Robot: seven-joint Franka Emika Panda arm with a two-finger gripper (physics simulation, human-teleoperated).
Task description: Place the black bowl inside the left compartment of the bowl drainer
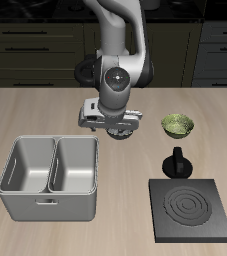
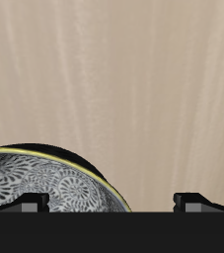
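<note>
The black bowl (image 1: 122,131) rests on the wooden table just behind the bowl drainer (image 1: 45,203), mostly hidden beneath my gripper (image 1: 112,126). In the wrist view the black bowl (image 2: 54,188) shows its pale speckled inside and a thin yellowish rim line. My gripper (image 2: 112,203) stands open, its fingertips wide apart; one fingertip (image 2: 30,202) hangs over the bowl's inside and the other (image 2: 194,201) over bare table beside it. The drainer is a grey metal tub with a middle wall (image 1: 53,165), and both compartments hold nothing.
A yellow-green bowl (image 1: 177,125) sits farther along the table at about the gripper's depth. A small black knob-shaped object (image 1: 176,164) stands behind the flat black stove plate (image 1: 193,208) near the table's front edge.
</note>
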